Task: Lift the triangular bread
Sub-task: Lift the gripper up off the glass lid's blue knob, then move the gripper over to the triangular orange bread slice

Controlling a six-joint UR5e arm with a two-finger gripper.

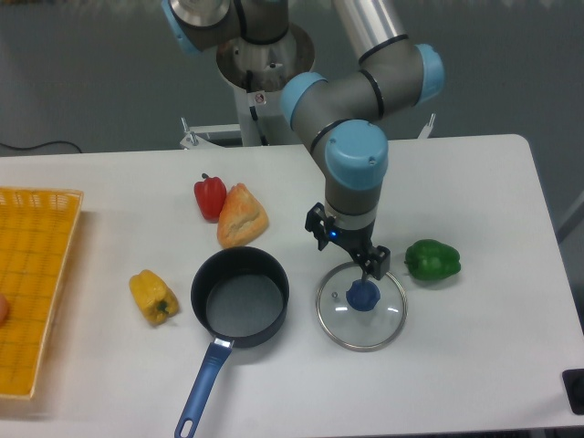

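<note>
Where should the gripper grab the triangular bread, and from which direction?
Come straight down on the triangular bread and close across its wide lower half, fingers on its left and right sloping edges. It lies flat, narrow tip pointing away from the camera. The red bell pepper crowds the upper left, so staying low probably gives the gripper more finger room.

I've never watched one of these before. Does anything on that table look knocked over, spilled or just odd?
Nothing looks spilled or damaged. The one oddity: the glass lid lies flat on the table beside the pan, not on it.
</note>
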